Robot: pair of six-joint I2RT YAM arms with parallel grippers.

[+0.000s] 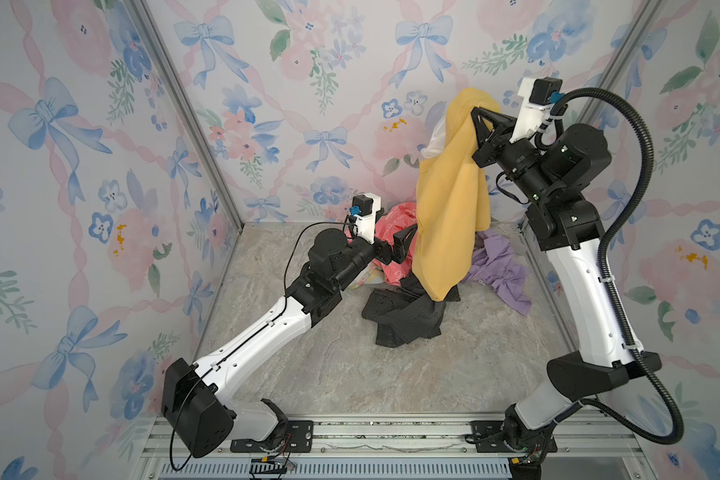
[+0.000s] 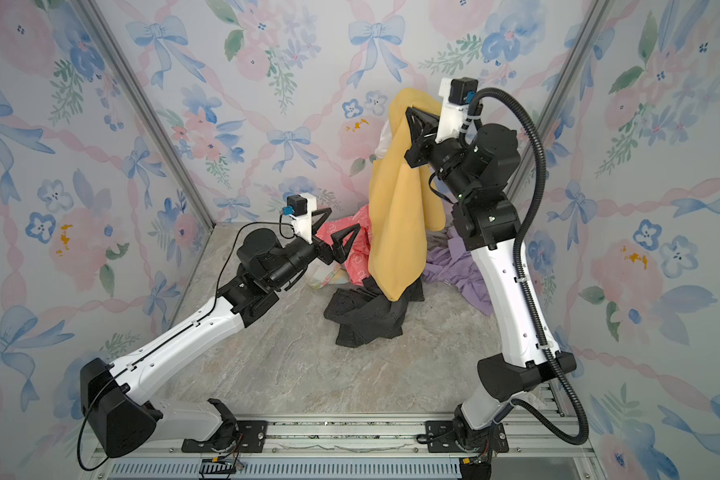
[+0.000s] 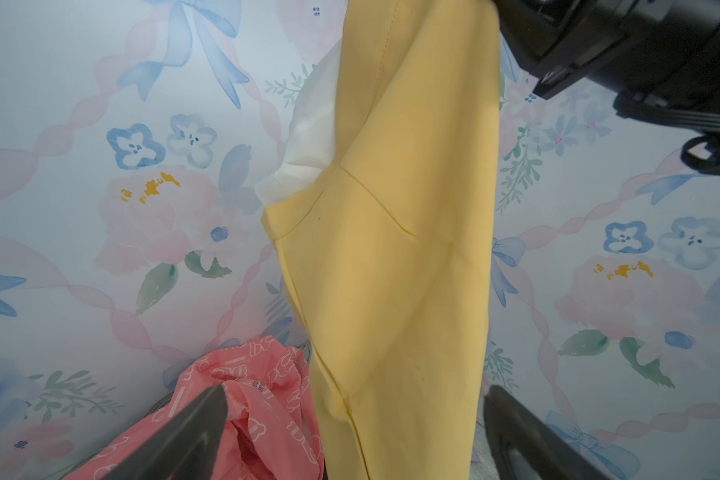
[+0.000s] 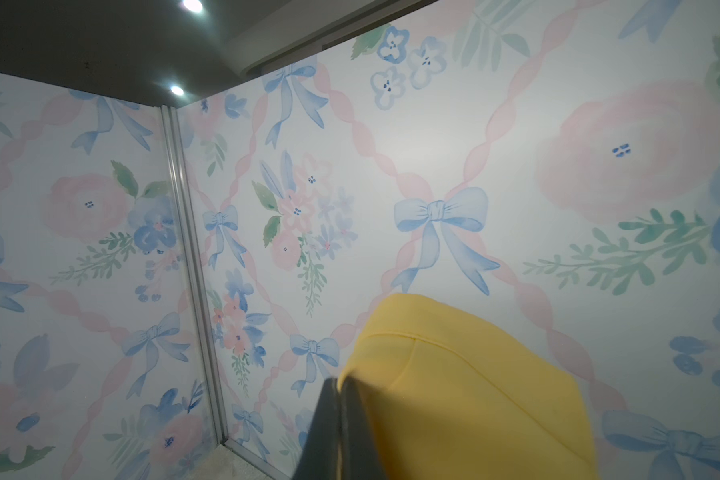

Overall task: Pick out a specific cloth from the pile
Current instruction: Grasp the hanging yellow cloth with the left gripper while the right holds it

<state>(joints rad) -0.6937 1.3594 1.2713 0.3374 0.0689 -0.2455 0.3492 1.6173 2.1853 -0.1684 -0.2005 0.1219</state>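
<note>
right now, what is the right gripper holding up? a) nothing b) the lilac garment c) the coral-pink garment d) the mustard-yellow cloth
d: the right gripper is shut on the top of the mustard-yellow cloth, which hangs from it over the pile.

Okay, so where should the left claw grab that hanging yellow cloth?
Take the cloth low on its hanging edge, above the pile, coming in level from where the left claw is. It hangs straight down from the shut right claw, and that edge faces the open jaws.
</note>
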